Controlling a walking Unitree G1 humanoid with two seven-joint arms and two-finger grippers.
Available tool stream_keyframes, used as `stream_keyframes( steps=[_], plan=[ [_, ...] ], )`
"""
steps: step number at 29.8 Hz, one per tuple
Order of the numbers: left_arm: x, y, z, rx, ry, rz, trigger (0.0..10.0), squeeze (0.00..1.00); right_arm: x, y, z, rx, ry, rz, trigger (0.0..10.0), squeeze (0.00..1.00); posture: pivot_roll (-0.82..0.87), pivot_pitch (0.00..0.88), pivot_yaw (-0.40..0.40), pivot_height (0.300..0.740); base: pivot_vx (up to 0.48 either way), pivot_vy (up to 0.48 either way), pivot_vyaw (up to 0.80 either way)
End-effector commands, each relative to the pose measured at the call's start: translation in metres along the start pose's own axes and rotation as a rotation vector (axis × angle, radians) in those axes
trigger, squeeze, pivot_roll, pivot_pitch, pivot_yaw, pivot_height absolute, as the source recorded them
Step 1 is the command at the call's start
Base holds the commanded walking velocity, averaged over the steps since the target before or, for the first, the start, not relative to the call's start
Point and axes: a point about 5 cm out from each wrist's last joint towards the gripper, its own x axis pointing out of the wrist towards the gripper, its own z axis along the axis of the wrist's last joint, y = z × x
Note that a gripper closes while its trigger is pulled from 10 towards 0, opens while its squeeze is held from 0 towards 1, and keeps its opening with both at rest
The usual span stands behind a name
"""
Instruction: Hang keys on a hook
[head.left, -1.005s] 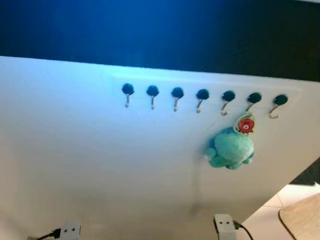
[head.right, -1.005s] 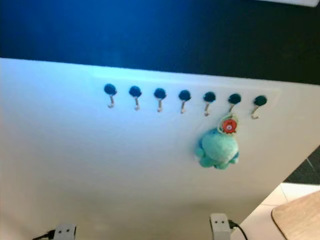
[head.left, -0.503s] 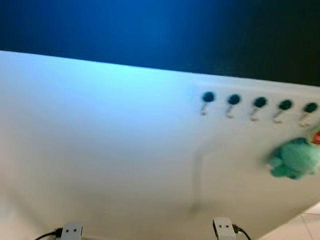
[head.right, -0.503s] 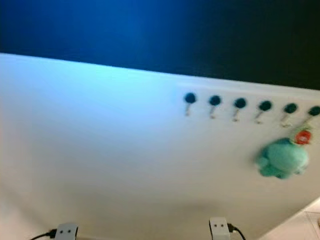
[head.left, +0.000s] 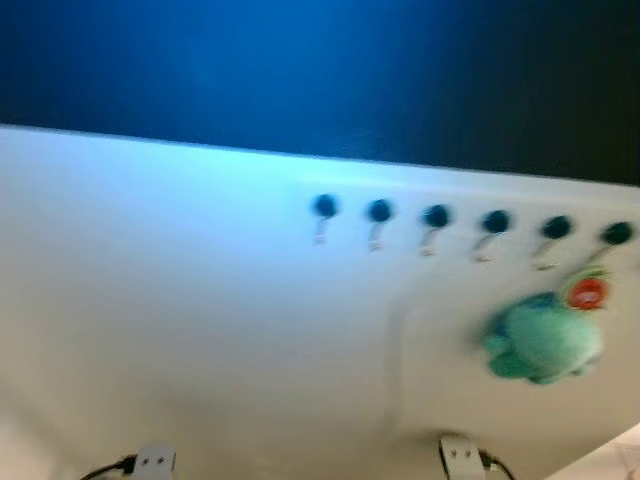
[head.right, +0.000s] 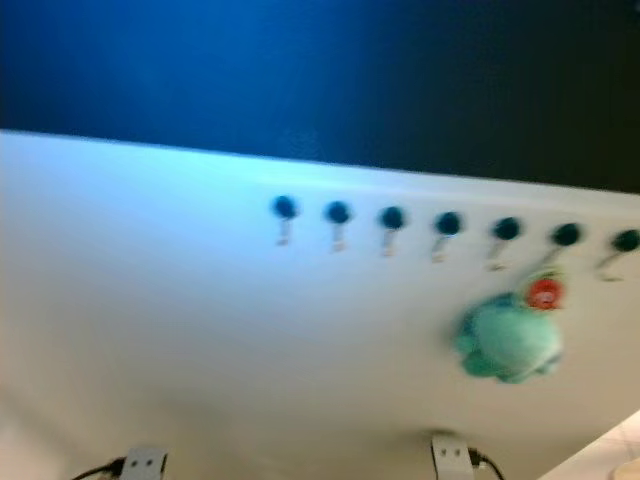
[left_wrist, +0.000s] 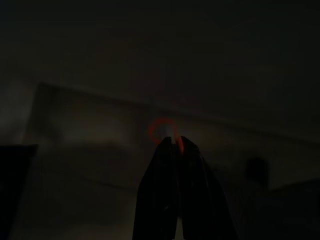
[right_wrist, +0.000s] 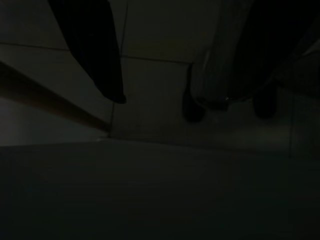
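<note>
A white wall panel (head.left: 180, 300) runs beneath a dark blue band (head.left: 250, 70), the picture blurred. A row of dark-knobbed hooks (head.right: 390, 222) crosses the panel toward its right edge. A green plush keychain (head.left: 542, 340) with a red tag (head.left: 587, 293) hangs from a hook near the row's right end. In the dim wrist views, the left pincer (left_wrist: 175, 142) is pressed together, the right pincer (right_wrist: 192, 100) spread apart over tiled floor (right_wrist: 150, 75).

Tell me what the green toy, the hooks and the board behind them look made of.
Green toy: soft plush, judging by its fuzzy, rounded outline. Hooks: probably thin pale metal under dark round caps; blur leaves the caps' material open. Board: smooth, matte white, painted or laminated; which one is unclear.
</note>
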Motion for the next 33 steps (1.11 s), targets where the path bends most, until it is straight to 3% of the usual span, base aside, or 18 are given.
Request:
stream_keyframes(
  steps=[1,14,33],
  plan=[
    [-0.002,0.001,-0.006,0.017,0.026,0.001,10.0,0.0,0.0,0.002,-0.003,0.012,0.007,0.001,10.0,0.0,0.08,0.032,-0.029,0.74,0.0,0.0,0.0],
    [-0.004,0.009,-0.011,0.018,0.057,0.023,10.0,0.0,-0.001,0.003,-0.005,0.02,0.011,0.0,10.0,0.0,0.07,0.034,-0.023,0.74,0.0,0.0,0.0],
    [-0.004,0.012,-0.008,0.014,0.05,0.023,10.0,0.0,-0.001,0.004,-0.007,0.006,0.019,0.006,10.0,0.0,0.07,0.023,-0.025,0.74,-0.323,0.0,0.0]
  ],
)
